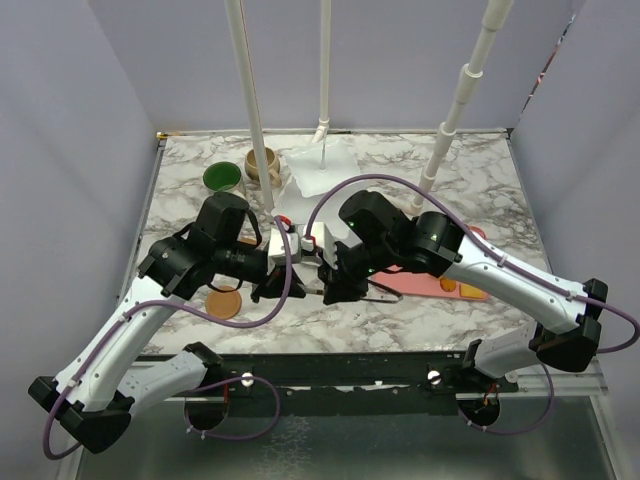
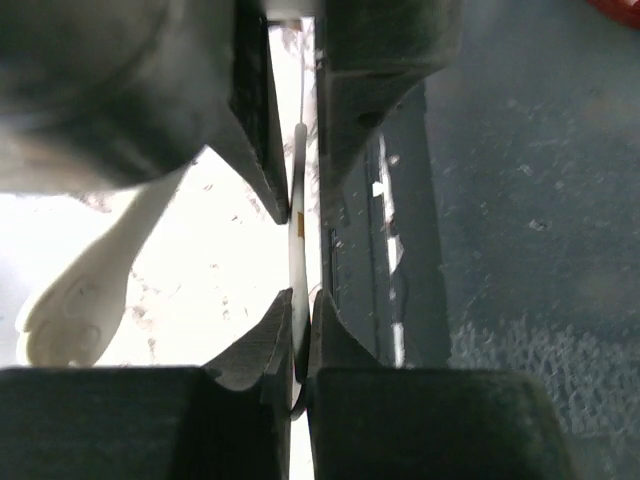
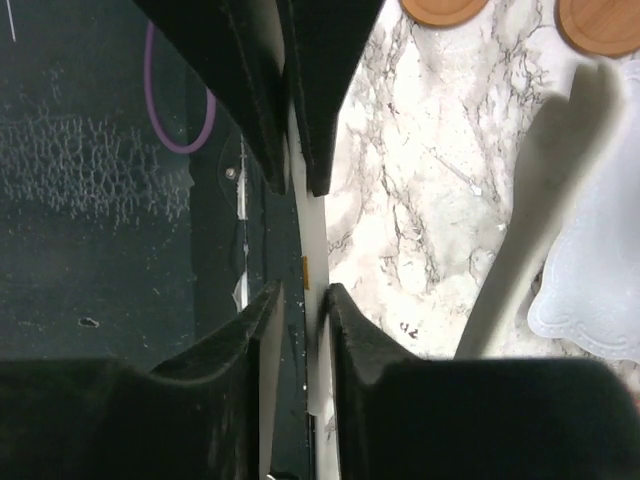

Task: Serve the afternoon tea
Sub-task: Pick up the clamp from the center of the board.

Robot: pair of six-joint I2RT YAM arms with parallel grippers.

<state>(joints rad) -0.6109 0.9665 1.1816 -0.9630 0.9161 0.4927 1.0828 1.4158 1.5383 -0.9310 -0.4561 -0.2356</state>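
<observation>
A thin white flat piece [image 2: 297,225], seen edge-on, hangs between both grippers near the table's front edge; I cannot tell what it is. My left gripper [image 2: 302,300] is shut on it. My right gripper [image 3: 300,292] straddles the same piece [image 3: 313,240] with its jaws slightly apart: one finger touches it and a gap shows at the other. In the top view the grippers face each other, left [image 1: 270,290] and right [image 1: 335,288]. A white wavy plate [image 3: 595,290] lies beside them. The green-lined mug [image 1: 222,178] and the beige mug [image 1: 263,165] stand at the back left.
A brown coaster [image 1: 224,300] lies under the left arm, and two coasters [image 3: 440,10] show in the right wrist view. The pink tray [image 1: 470,292] with orange toy pieces lies under the right arm. Three white poles [image 1: 250,100] rise at the back. The table's front edge is close below the grippers.
</observation>
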